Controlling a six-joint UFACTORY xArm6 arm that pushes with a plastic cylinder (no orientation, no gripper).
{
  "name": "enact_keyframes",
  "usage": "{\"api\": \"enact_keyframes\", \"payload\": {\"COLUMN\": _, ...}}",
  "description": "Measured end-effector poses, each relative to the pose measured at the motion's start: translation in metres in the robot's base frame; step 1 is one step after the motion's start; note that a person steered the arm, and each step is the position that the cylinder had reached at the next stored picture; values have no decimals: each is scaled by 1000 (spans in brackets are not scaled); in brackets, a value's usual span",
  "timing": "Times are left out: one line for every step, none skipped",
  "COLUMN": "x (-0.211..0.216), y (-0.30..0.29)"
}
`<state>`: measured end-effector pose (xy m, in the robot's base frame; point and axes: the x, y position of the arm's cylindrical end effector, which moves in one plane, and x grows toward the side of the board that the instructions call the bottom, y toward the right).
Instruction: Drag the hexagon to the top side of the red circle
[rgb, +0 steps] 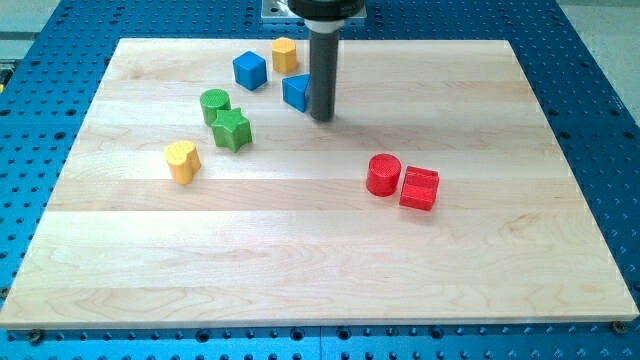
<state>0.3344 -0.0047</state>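
Note:
The yellow hexagon (285, 54) sits near the view's top, left of the rod. The red circle (383, 174) stands right of centre, touching or nearly touching a red cube (419, 188) on its right. My tip (321, 117) rests on the board just right of a blue block (296, 91), which the rod partly hides. The tip is below and to the right of the hexagon, and above and to the left of the red circle.
A blue cube (250, 70) lies left of the hexagon. A green circle (214, 104) and a green star (232, 129) sit together at the left. A yellow heart-like block (182, 161) lies lower left. The wooden board (320, 270) ends at blue perforated table.

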Motion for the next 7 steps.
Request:
{"api": "enact_keyframes", "payload": {"x": -20, "y": -18}}
{"api": "enact_keyframes", "payload": {"x": -43, "y": -40}}
{"api": "enact_keyframes", "payload": {"x": -47, "y": -2}}
{"api": "enact_keyframes", "payload": {"x": -106, "y": 32}}
{"api": "enact_keyframes", "payload": {"x": -140, "y": 0}}
{"api": "enact_keyframes", "payload": {"x": -126, "y": -75}}
{"api": "enact_keyframes", "payload": {"x": -101, "y": -47}}
